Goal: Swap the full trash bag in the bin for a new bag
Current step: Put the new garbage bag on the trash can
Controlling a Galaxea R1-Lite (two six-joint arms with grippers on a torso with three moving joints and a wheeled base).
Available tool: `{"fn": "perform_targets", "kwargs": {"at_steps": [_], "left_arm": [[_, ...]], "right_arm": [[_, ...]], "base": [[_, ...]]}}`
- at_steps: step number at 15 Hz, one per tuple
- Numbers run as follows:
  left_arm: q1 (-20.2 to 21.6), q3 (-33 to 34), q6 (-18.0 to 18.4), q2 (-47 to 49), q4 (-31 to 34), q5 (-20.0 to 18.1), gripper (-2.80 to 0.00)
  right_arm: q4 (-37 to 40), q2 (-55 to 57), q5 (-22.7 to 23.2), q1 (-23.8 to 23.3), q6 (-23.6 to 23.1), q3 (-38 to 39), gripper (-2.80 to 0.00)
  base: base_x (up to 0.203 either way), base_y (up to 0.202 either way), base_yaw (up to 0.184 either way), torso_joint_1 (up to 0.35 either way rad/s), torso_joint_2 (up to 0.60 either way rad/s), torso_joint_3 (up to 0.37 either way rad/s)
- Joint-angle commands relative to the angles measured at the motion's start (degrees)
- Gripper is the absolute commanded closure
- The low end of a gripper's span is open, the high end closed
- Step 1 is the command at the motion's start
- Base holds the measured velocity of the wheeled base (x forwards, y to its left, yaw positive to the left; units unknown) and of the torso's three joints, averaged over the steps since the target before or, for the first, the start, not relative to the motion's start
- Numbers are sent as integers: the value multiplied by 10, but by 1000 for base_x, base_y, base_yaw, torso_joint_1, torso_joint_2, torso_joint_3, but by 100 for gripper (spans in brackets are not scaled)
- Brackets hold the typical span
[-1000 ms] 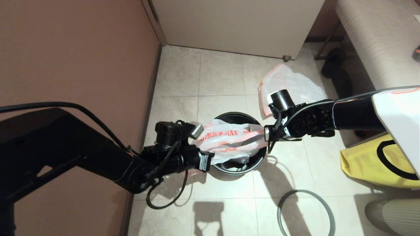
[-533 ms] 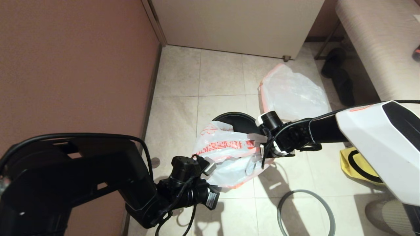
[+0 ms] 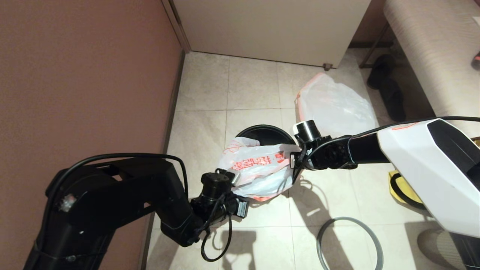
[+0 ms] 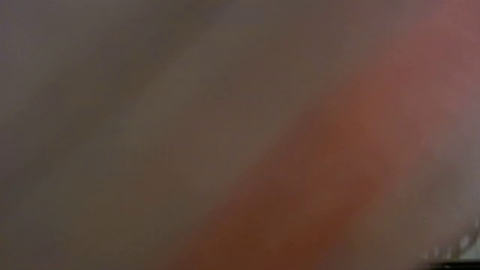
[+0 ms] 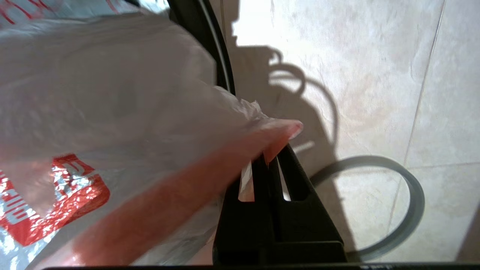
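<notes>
The new bag [image 3: 258, 168], translucent white with red characters, hangs stretched over the near half of the black bin [image 3: 267, 134]. My right gripper [image 3: 294, 162] holds its far-right corner; in the right wrist view that gripper [image 5: 272, 153] is shut on the pink hem of the new bag [image 5: 112, 112], beside the bin's rim [image 5: 221, 67]. My left gripper [image 3: 250, 200] holds the bag's near-left end, and plastic covers the whole left wrist view. The full trash bag [image 3: 333, 107], plain and bulging, lies on the floor behind the bin to the right.
The grey hoop [image 3: 348, 243] lies flat on the tiles at the near right, and the right wrist view also catches the grey hoop [image 5: 412, 195]. A yellow fabric bag [image 3: 403, 189] sits to the right. A brown wall [image 3: 86, 75] runs along the left, with a white cabinet [image 3: 270, 26] behind.
The new bag was lowered over the bin and pulled toward me. My left arm swung nearer and lower in view, and my right gripper shifted left while still holding its corner.
</notes>
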Motion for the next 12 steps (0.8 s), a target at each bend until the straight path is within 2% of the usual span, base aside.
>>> {"fn": "perform_targets", "kwargs": {"at_steps": [1,4,9,12], "left_arm": [[4,-16,-14,16,-20,13,0],[8,-40,-21,30,-19,52,0],[-1,-32,-18,36,-20,52,0],[-1,-32,-20,34,-21,52,0]], "right_arm": [[-9,-17,-2,-4,1,1,0],[-12,-15,-4,-4,1,8,0],[-24,15,-2,-1,1,13,0],[-79,43,-2,-2,-7,-2,0]], "base": [[0,0,0,0,0,0],[0,0,0,0,0,0],[0,0,0,0,0,0],[0,0,0,0,0,0]]}}
